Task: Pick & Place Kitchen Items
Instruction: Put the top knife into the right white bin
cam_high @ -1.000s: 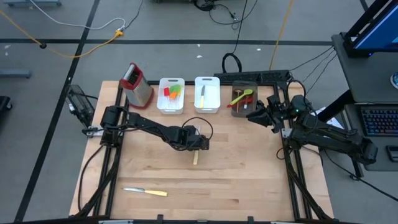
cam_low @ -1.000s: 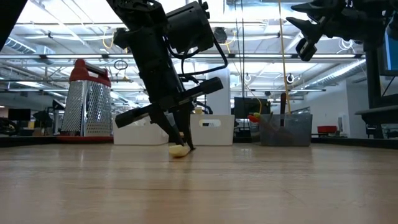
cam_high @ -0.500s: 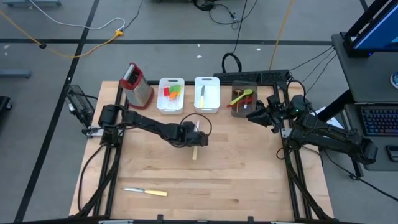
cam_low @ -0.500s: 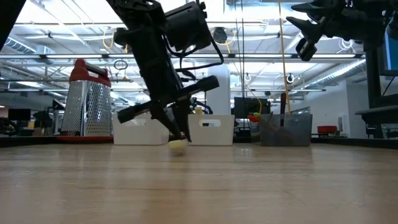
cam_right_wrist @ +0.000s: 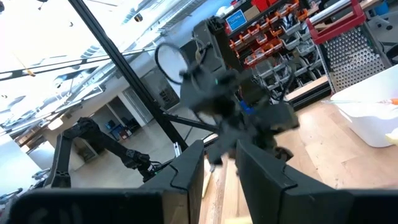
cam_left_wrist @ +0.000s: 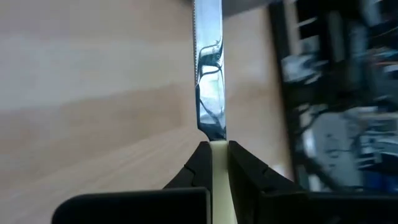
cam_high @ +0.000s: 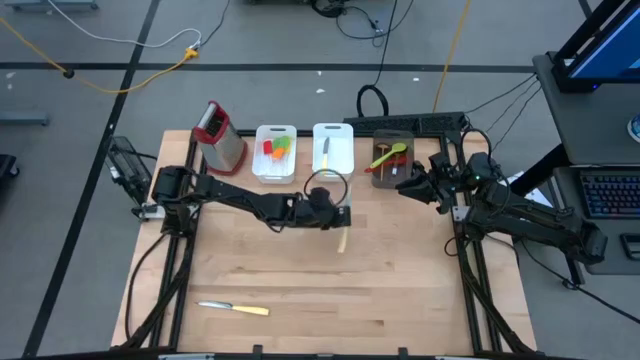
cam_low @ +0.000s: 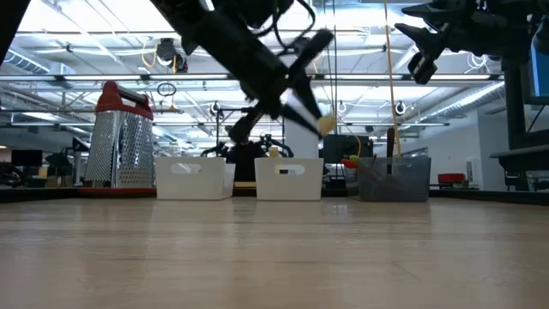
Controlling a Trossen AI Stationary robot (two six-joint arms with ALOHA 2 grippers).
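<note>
Left gripper (cam_left_wrist: 213, 163) fingers pinch cream knife handle (cam_left_wrist: 219, 180) — serrated steel blade (cam_left_wrist: 209, 74) projects straight ahead, over wooden counter (cam_left_wrist: 93, 93); blurred dark equipment beyond counter edge.

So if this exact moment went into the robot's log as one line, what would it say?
left hand: shut on cream-handled knife, lifted off table | right hand: waiting beside dark bin | second knife: on table

A robotics lab in a big industrial hall. The wooden table (cam_high: 300, 280) stands on a grey concrete floor (cam_high: 100, 120) crossed by cables (cam_high: 130, 40), with a monitor (cam_high: 610, 40) and keyboard (cam_high: 610, 195) at the right. Beyond it, ceiling trusses (cam_low: 77, 77) and shelves of red parts bins (cam_right_wrist: 273, 28) show.
</note>
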